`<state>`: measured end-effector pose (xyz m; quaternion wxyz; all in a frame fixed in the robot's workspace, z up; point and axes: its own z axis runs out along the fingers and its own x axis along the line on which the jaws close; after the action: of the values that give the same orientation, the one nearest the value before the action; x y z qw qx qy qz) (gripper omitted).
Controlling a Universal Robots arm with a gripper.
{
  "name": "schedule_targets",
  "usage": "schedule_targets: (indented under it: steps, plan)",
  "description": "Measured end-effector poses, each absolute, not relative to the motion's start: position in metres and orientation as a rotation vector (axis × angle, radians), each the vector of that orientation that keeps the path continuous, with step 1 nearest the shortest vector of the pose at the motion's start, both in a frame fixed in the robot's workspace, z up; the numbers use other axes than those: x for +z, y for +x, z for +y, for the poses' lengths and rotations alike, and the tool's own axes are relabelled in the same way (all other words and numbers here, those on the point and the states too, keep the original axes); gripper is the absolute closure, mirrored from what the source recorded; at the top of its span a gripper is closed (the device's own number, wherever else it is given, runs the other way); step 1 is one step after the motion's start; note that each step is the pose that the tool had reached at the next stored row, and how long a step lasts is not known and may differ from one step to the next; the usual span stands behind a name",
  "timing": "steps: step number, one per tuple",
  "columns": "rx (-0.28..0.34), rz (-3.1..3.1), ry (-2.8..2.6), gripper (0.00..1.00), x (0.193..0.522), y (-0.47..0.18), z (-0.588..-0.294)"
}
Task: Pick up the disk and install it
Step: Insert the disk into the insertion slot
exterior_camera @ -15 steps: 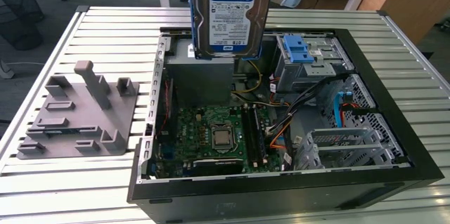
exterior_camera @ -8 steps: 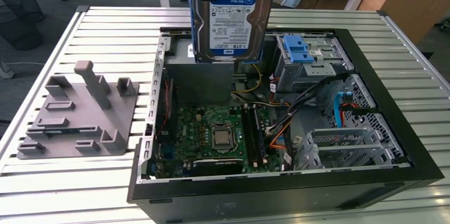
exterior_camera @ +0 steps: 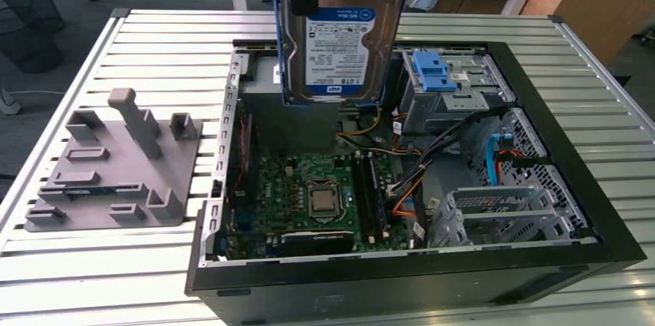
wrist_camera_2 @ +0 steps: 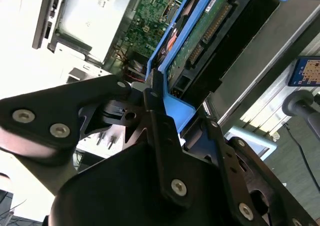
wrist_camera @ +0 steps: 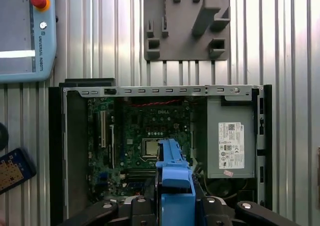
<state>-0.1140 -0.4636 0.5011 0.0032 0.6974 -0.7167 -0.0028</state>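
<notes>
Hanging upright from the gripper point(wrist_camera_2: 172, 109), the disk point(exterior_camera: 338, 34) is seen as a flat silver slab with a white-and-blue label, edged by a bright blue plastic carrier frame. The black fingers point(wrist_camera_2: 154, 99) are clenched on that frame's end, one on each side of it. Below the fingers the open black computer case point(exterior_camera: 573, 265) is laid on its side, its green motherboard point(wrist_camera: 130, 131) exposed. Beside the case, a moulded grey fixture point(exterior_camera: 113, 180) is set on the ribbed metal table point(exterior_camera: 103, 280).

Room above the motherboard point(exterior_camera: 307, 188) stood open. Cables point(exterior_camera: 430, 146) and drive cage point(exterior_camera: 471, 92) crowded the exterior view's right. The disk point(exterior_camera: 343, 34) hung above the case point(exterior_camera: 409, 284).
</notes>
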Motion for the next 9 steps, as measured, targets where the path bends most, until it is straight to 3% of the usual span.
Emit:
schedule_targets:
  steps: [9]
  plan:
    - [-0.009, -2.247, 2.186, 0.64, 0.498, -0.107, -0.488]
